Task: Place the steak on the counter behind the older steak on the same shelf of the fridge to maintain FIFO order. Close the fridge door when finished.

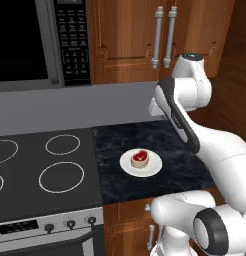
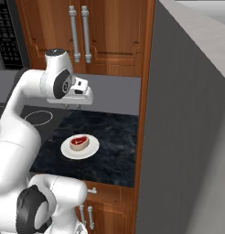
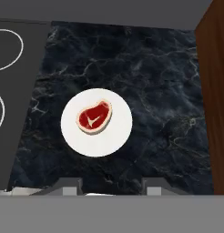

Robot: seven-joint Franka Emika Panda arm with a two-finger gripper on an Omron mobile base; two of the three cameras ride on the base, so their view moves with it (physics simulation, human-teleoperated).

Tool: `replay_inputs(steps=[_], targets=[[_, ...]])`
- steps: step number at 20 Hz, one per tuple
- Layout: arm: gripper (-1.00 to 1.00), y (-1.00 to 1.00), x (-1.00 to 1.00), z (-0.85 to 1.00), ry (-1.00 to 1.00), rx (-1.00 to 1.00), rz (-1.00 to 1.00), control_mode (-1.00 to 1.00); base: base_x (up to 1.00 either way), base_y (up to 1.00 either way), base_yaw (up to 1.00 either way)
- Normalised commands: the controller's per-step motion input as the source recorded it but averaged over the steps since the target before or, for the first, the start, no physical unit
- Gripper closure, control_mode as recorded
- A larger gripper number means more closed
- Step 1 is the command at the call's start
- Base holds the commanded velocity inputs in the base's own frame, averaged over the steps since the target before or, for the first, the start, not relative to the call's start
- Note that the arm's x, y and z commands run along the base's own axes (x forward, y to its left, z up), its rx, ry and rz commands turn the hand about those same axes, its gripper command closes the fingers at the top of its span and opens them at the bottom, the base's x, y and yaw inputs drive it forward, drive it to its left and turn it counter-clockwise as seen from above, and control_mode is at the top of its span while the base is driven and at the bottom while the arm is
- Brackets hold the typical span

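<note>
The steak (image 3: 94, 117), a small red cut with a tan rim, lies on a round white plate (image 3: 116, 136) in the middle of the black marbled counter (image 3: 155, 82). It also shows from the base cameras, steak (image 1: 140, 157) and steak (image 2: 79, 141). My gripper (image 3: 111, 186) hangs high above the counter, looking straight down, and the plate sits just ahead of its tips. Its fingers (image 3: 68, 184) stand wide apart with nothing between them, so it is open. The fridge (image 2: 187, 137) rises as a tall grey wall to the right of the counter. Its door, shelf and the older steak are out of view.
A dark stovetop (image 1: 45, 165) with white burner rings adjoins the counter on the left, under a microwave (image 1: 25, 40). Brown wall cabinets (image 1: 140, 35) hang above the grey backsplash. A brown wood panel (image 2: 144, 91) separates counter and fridge.
</note>
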Motion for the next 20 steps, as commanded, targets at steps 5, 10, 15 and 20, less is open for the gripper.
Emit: replay_inputs(steps=[5, 10, 15, 20], targets=[[-1.0, 0.13, -0.1, -0.18, 0.0, -0.03, 0.0, -1.0, 0.0, 0.0, 0.0], [-1.0, 0.88, 0.02, -0.68, 0.0, -0.05, -0.08, -1.0, 0.0, 0.0, 0.0], [-1.0, 0.62, 0.0, -0.78, 0.01, 0.0, -0.41, -1.0, 0.0, 0.0, 0.0], [-1.0, 0.15, 0.01, -0.58, 0.11, 0.05, -0.39, -1.0, 0.0, 0.0, 0.0]])
